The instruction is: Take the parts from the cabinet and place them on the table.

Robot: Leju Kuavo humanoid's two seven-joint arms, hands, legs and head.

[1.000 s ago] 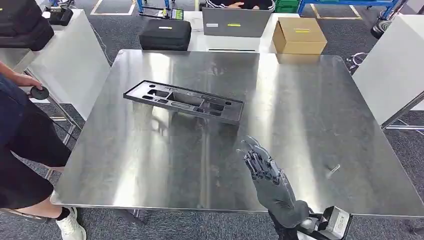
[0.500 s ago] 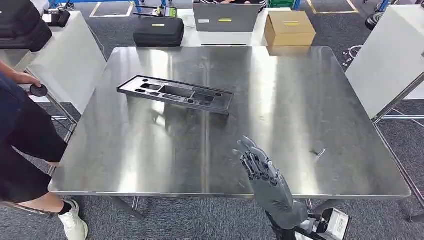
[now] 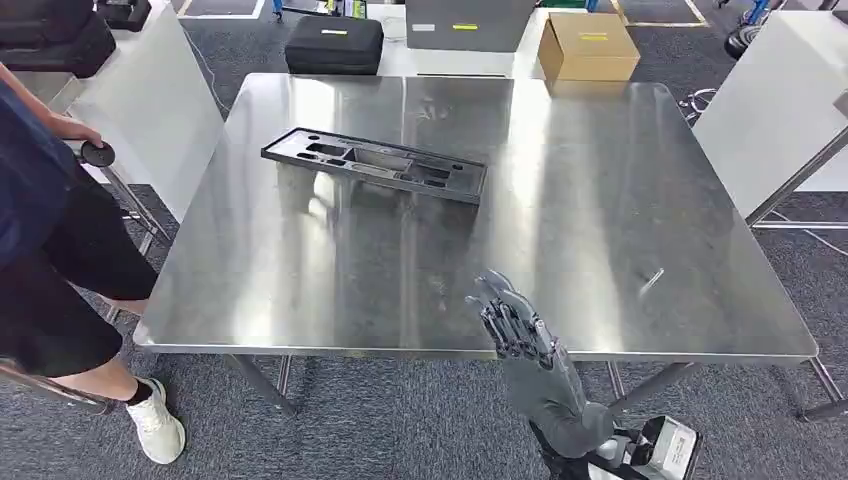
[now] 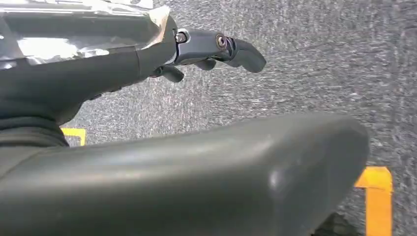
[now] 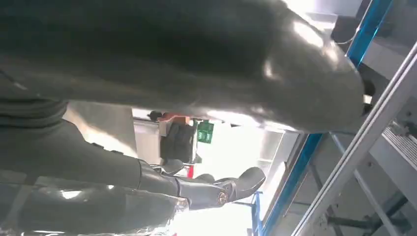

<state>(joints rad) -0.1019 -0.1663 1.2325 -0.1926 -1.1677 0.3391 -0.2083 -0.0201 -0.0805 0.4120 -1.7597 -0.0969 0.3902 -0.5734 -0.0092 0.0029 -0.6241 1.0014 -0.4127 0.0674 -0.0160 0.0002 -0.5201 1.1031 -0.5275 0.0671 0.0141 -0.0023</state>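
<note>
While the right hand (image 3: 515,322) hovers empty with fingers spread, black part (image 3: 375,165) lies well beyond it on table (image 3: 600,200).

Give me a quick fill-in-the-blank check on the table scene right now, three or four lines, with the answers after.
1. The black part tray lies on the ____ table.
2. The right hand is raised at the table's near edge and holds ____.
3. The cardboard box stands beyond the table's ____ edge.
4. The person stands on the robot's ____ side.

Missing words: steel; nothing; far; left
</note>
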